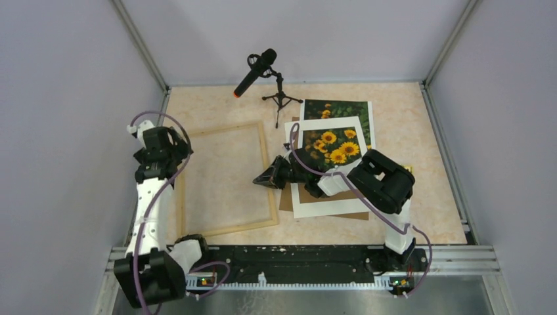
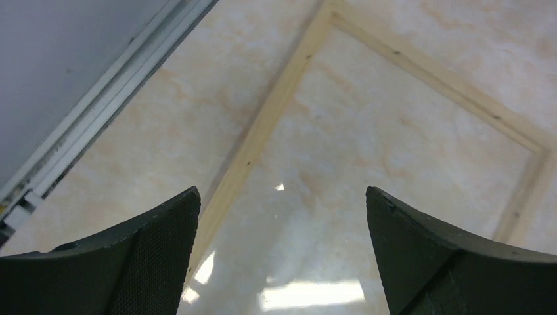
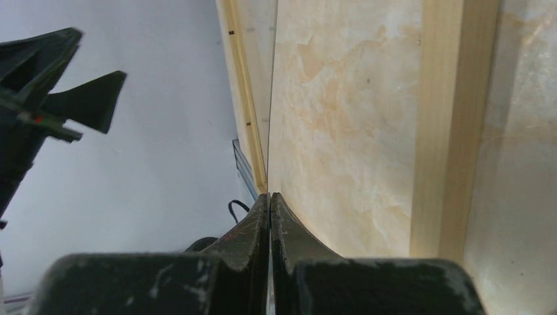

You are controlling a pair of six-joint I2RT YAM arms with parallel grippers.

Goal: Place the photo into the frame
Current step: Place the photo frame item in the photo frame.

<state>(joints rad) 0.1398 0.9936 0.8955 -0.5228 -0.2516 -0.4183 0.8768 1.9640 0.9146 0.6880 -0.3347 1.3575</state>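
The light-wood frame lies flat left of centre, with a clear pane in it that reflects light. The sunflower photo lies at the back right. It sticks out from under a white mat and shows through the mat's window. My left gripper hangs open over the frame's left strip with nothing between its fingers. At the frame's right strip, my right gripper is shut on the thin edge of the clear pane.
A brown backing board pokes out under the mat. A microphone on a small tripod stands at the back centre. Grey walls with metal rails close in the table on three sides. The left arm shows in the right wrist view.
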